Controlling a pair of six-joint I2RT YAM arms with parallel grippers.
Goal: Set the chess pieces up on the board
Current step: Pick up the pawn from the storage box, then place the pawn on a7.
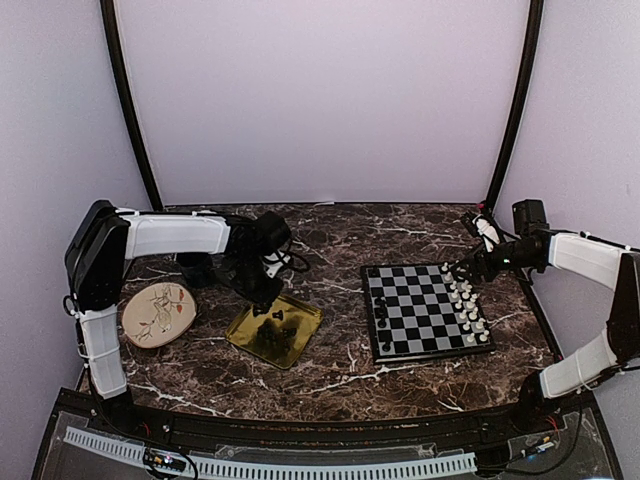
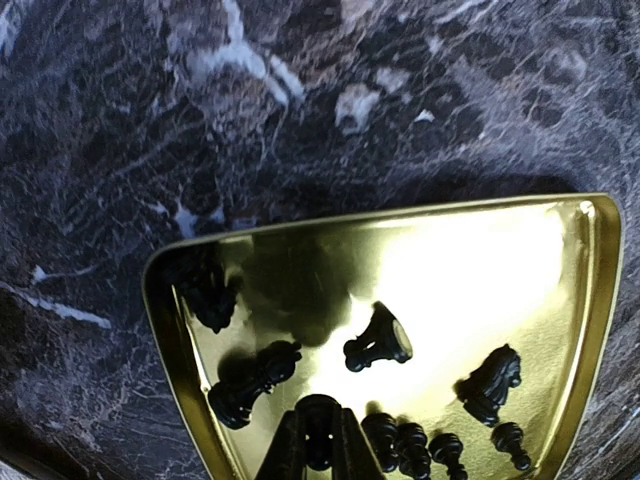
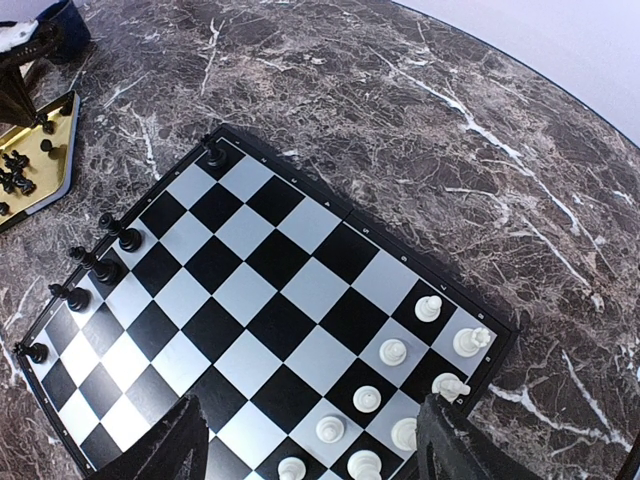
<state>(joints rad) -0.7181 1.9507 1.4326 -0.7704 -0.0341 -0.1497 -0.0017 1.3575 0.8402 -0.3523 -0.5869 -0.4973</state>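
The board [image 1: 425, 312] lies right of centre. White chess pieces [image 3: 392, 351] fill its right side, and a few black pieces [image 3: 103, 268] stand along its left edge. More black pieces [image 2: 378, 340] lie loose in the gold tray [image 2: 480, 265]. My left gripper [image 2: 318, 448] is low over the tray's far part, shut on a small black chess piece [image 2: 318, 412] whose round top shows between the fingers. In the top view the left gripper [image 1: 263, 300] hangs over the tray [image 1: 298, 338]. My right gripper [image 3: 310, 452] hovers open above the board's white side, holding nothing.
A round floral plate [image 1: 157, 312] lies left of the tray. A white and dark part of the right arm sits at the back right corner. Dark marble table [image 1: 340, 240] runs between tray and board; curved black posts frame the back.
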